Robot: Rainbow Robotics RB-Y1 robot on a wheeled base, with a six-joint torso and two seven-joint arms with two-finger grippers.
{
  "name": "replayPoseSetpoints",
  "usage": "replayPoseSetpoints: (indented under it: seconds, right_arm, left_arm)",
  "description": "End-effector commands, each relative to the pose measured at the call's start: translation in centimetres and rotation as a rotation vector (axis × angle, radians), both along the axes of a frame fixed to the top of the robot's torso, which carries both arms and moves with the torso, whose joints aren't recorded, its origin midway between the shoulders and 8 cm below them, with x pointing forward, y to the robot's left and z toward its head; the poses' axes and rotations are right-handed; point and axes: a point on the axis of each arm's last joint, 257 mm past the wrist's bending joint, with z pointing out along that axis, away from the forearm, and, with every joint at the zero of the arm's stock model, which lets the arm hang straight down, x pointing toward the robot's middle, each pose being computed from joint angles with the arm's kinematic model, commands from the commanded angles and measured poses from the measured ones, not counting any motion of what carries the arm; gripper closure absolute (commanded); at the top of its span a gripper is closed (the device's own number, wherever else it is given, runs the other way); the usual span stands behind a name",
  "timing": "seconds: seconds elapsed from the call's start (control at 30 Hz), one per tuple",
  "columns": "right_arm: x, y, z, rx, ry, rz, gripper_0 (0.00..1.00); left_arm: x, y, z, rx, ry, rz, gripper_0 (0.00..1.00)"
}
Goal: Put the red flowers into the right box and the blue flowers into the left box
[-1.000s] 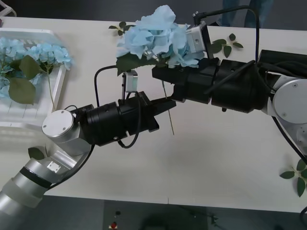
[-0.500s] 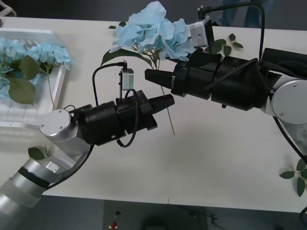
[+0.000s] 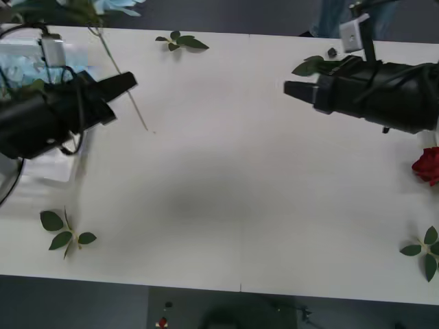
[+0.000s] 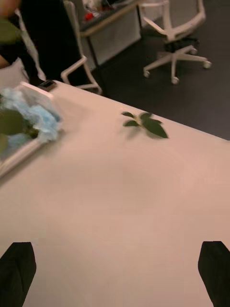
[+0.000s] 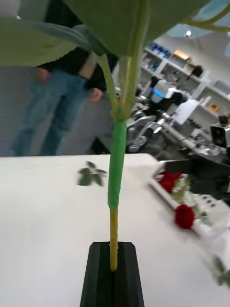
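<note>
Left tool carries a blue flower toward the left box; right tool moves away to the right with nothing in it.

Front view: the left tool [image 3: 127, 83] is at the desk's far left corner, pinching the stem [image 3: 123, 75] of a blue flower [image 3: 113, 5] whose head sits at the far edge; the left box [image 3: 62, 168] lies beneath its arm, so I judge it should lower until the head is inside the rim before letting go. The right tool [image 3: 291, 89] hangs near the far right edge, and a red flower [image 3: 429, 164] lies at the right edge. Right wrist view: its fingers [image 4: 17, 271] are spread wide over bare desk [image 4: 120, 192]. Left wrist view: the fingers [image 5: 112, 273] close partway along the stem, a thin hold, so a slow, level move seems safer.
</note>
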Motion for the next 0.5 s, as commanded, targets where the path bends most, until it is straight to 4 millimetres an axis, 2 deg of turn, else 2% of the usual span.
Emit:
replayPoseSetpoints:
  seconds: [0.03,0.13,0.2,0.23,0.27,0.33,0.37,0.5]
  right_arm:
    - [0.3,-4.4,2.7,-0.064,-0.010,0.012,0.00]
    - [-1.2,-7.9,3.4,-0.106,0.004,0.090,0.00]
    - [-1.8,-9.1,3.5,-0.119,0.007,0.122,0.00]
    - [-2.8,-10.5,3.8,-0.146,-0.009,0.175,0.00]
    - [-3.1,-10.9,3.9,-0.156,-0.018,0.193,0.00]
    - [-4.4,-12.2,3.9,-0.185,-0.052,0.267,0.00]
    - [-4.8,-12.5,3.8,-0.189,-0.059,0.285,0.00]
    - [-7.4,-13.2,4.1,-0.104,0.020,0.365,0.00]
  left_arm:
    - [1.5,6.3,2.2,0.184,-0.073,0.097,1.00]
    - [2.7,11.4,2.6,0.289,-0.074,0.181,1.00]
    - [3.1,13.3,2.5,0.329,-0.069,0.214,1.00]
    - [3.5,16.3,2.5,0.374,-0.060,0.264,1.00]
    - [3.6,17.3,2.4,0.389,-0.055,0.282,1.00]
    - [3.6,21.3,2.2,0.435,-0.037,0.345,1.00]
    - [3.6,22.4,2.3,0.444,-0.033,0.364,1.00]
    - [2.7,29.3,2.6,0.484,-0.014,0.487,1.00]
